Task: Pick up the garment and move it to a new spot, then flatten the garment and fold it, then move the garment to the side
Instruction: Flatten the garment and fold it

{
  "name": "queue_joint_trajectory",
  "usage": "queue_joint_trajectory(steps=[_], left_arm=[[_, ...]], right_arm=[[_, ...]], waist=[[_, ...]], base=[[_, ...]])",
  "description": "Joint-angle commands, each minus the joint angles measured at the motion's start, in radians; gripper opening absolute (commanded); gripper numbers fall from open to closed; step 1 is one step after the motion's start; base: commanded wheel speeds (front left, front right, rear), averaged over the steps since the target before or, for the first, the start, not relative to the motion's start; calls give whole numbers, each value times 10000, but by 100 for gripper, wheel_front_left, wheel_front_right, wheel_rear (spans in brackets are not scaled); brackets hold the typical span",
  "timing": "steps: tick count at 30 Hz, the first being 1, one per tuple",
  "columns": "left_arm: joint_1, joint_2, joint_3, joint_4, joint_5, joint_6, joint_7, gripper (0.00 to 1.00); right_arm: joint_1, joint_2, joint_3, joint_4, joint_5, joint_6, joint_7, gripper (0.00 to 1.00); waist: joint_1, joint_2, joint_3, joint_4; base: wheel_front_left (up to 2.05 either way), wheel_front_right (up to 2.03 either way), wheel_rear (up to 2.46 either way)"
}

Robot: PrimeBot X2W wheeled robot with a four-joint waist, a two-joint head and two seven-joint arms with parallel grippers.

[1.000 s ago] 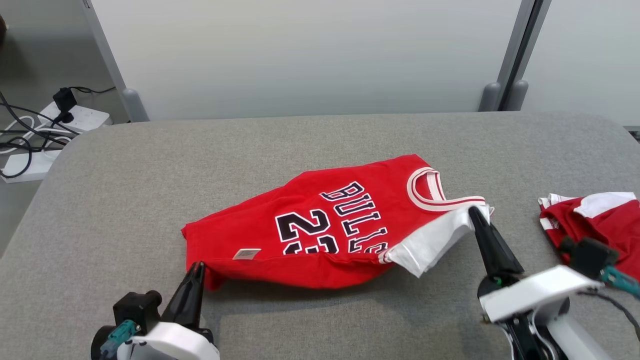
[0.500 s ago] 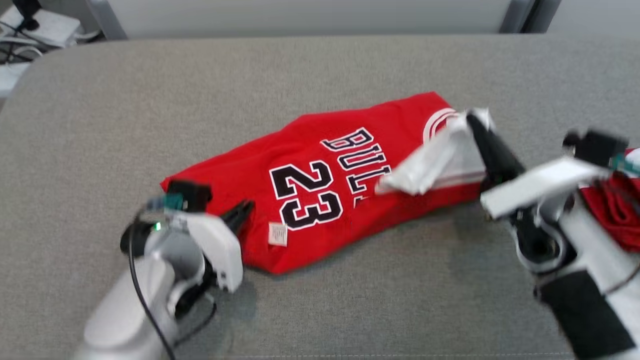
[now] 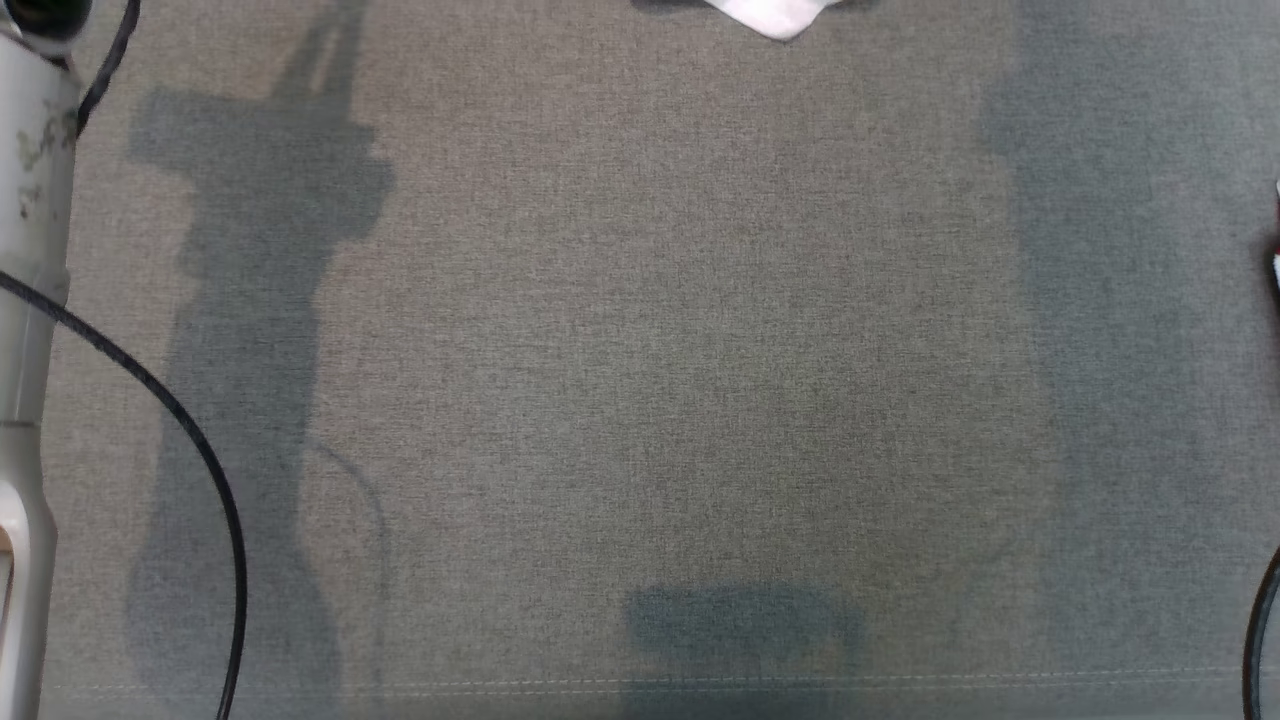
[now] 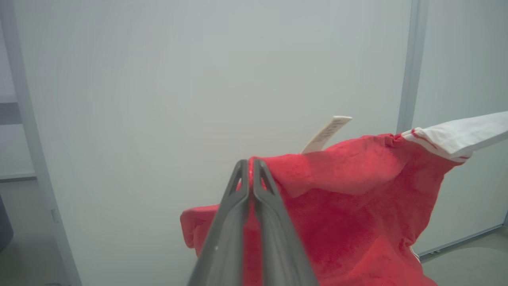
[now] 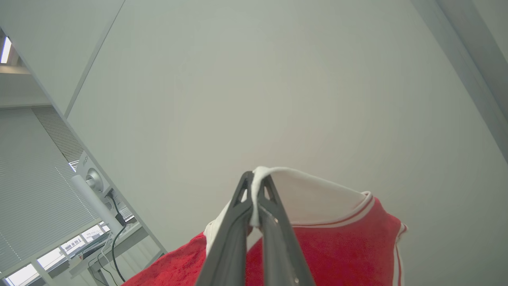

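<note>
The garment [image 4: 349, 206] is a red jersey with white sleeves and a white label, hanging in the air in front of a pale wall. In the left wrist view my left gripper [image 4: 250, 163] is shut on a red edge of it. The right wrist view has my right gripper [image 5: 256, 176] shut on a white sleeve edge, with the red body of the garment [image 5: 337, 250] sagging below. A white tip of the garment [image 3: 775, 12] pokes in at the top edge of the head view, above the grey table [image 3: 640, 350].
My pale left forearm [image 3: 30, 250] runs down the left edge of the head view, with a black cable [image 3: 190, 430] curving from it. Arm shadows fall on the table's left and right sides. Another cable [image 3: 1262, 620] shows at the lower right edge.
Both grippers have lifted the jersey off the table and hold it in the air. The head camera has tilted down, so the view is now mostly grey table.
</note>
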Motion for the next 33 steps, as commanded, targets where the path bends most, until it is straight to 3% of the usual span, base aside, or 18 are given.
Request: queue_joint_trajectory(steps=[1,6,13,21,33], left_arm=[[104,632,18,39,-121,-47,-219,0],[1190,920,-521,828,-702,-51,-950,0],[4087,663,-359,603,-1387,-52,-1161,0],[7464,23,743,-132,-417,-53,-1165,0],[10525,-495,1449,-719,425,-53,-1166,0]], right_arm=[[258,-26,123,-265,164,44,-65,0],[1422,-452,420,-1108,1254,44,-85,0],[5081,-1133,1374,-2711,3144,44,525,0],[8368,-1614,2026,-3763,4444,44,319,0],[10803,-2109,2566,-5207,5217,44,210,0]], waist=[[0,0,145,-118],[0,0,263,-207],[0,0,-740,-280],[0,0,-2709,-340],[0,0,-4960,-423]], base=[[0,0,0],[0,0,0],[0,0,0],[0,0,0],[0,0,0]])
